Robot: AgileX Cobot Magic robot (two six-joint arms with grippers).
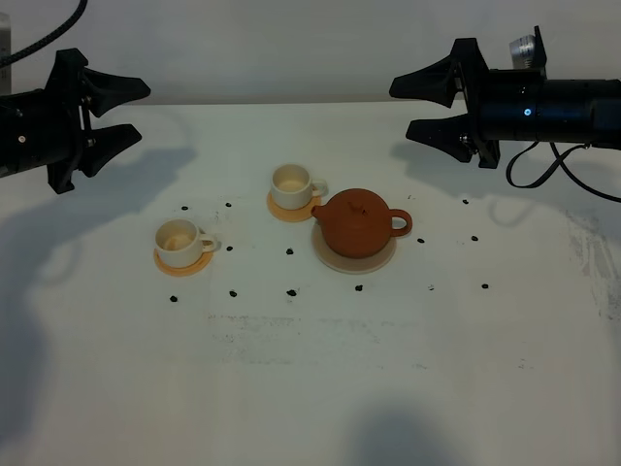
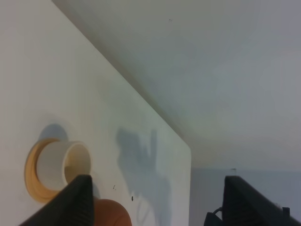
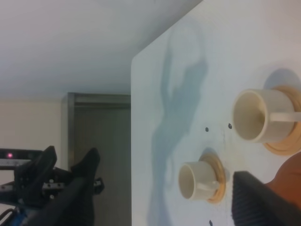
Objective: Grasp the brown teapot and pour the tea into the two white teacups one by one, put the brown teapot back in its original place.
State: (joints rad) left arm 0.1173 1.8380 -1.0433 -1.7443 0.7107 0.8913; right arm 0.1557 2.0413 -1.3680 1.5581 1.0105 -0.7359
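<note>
Over the bench (image 1: 310,388) the right end effector (image 1: 401,109) and left end effector (image 1: 144,113) hang released and empty, with the brown teapot (image 1: 357,223) ungrasped on its beige disc (image 1: 330,260) inward of the right one and the two white teacups (image 1: 291,181) (image 1: 178,237) between them, so grasping, pouring and return all seem left.

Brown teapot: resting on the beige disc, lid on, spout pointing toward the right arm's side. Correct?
Not quite. The exterior high view shows the brown teapot resting on the beige disc, lid on, but its spout points toward the left arm's side, at the nearer white teacup. Its handle faces right.
</note>
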